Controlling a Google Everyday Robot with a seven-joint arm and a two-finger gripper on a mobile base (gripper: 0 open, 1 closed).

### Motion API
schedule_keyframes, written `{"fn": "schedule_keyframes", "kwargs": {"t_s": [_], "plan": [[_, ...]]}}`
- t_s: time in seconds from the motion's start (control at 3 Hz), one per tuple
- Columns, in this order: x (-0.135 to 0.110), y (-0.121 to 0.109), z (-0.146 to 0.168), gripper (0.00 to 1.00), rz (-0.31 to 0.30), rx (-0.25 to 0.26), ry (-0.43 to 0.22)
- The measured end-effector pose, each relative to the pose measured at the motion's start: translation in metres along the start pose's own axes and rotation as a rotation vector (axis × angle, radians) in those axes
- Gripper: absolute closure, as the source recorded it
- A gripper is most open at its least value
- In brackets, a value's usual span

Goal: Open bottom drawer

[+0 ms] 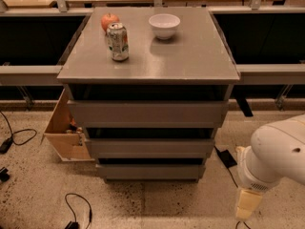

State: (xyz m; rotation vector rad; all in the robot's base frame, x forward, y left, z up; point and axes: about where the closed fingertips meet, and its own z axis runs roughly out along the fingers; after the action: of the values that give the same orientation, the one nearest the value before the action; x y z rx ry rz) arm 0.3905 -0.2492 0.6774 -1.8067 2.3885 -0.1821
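The grey cabinet (pixel 190 56) stands in the middle of the camera view with three stacked drawers. The bottom drawer (pixel 151 171) is the lowest and narrowest grey front, with no handle, set just above the floor; it looks pushed in, with a dark gap above it. My white arm (pixel 276 156) comes in at the lower right. My gripper (pixel 247 205) hangs as a cream-coloured end piece below the arm, near the floor, to the right of the bottom drawer and apart from it.
Two taller grey drawer fronts (pixel 147 113) sit above the bottom one. A can (pixel 117 42), an apple (pixel 109 20) and a white bowl (pixel 164 26) stand on top. A tan wooden box (pixel 66 132) is at the left. Cables (pixel 78 209) and a black adapter (pixel 226 158) lie on the floor.
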Motion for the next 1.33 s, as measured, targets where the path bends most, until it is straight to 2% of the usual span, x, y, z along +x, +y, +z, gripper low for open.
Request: {"fn": "schedule_keyframes", "kwargs": {"t_s": [0.33, 0.67, 1.0, 1.33], "plan": [[-0.003, 0.011, 0.078, 0.0, -0.024, -0.036, -0.068], [-0.02, 0.003, 0.146, 0.0, -0.046, -0.034, -0.163], [-0.041, -0.016, 0.199, 0.0, -0.062, -0.042, -0.202], [-0.054, -0.023, 0.22, 0.0, -0.048, -0.097, -0.168]]}}
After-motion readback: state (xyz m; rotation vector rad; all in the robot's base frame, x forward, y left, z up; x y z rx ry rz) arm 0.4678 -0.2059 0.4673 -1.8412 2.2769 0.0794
